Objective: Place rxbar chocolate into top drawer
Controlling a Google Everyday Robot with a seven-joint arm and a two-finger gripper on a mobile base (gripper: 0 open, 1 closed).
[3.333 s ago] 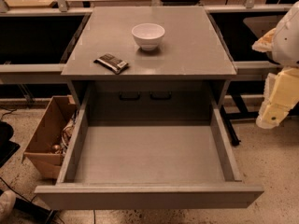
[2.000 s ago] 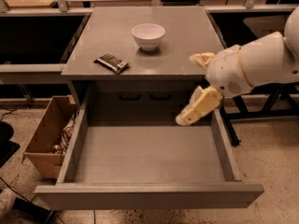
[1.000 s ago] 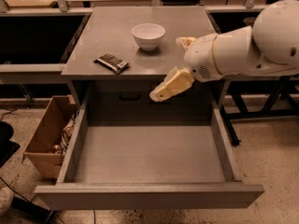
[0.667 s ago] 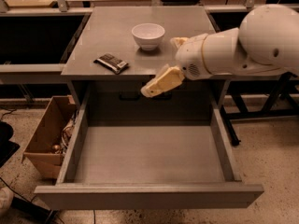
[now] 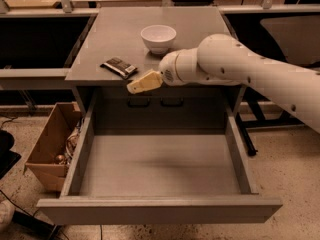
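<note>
rxbar chocolate [image 5: 119, 67] lies flat and diagonal on the cabinet top [image 5: 200, 21], near its front edge on the left half, not yet picked. gripper [image 5: 144, 82] hangs at that front edge just right of the bar, apart from it as far as we see, carrying nothing we can see; whether it is spread or closed up we can't make out. top drawer [image 5: 160, 211] is pulled fully out below and looks bare inside, so we judge the drop itself easy. risks, as we judge them: the bar is thin and flat on a hard top, so a pinch may slide off the wrapper or just shove it; a sideways shove from the right could send it toward the left edge and down into the cardboard box [image 5: 50, 144] beside the drawer, or off the front edge. coming in too low could scrape the top. white bowl [image 5: 158, 38] sits just behind the wrist of the arm [image 5: 250, 69], near enough that a swing back could nudge it. nothing lies between gripper and bar. the drawer's left wall stands between the box and the drawer floor. benches run along the back, well apart from the work.
</note>
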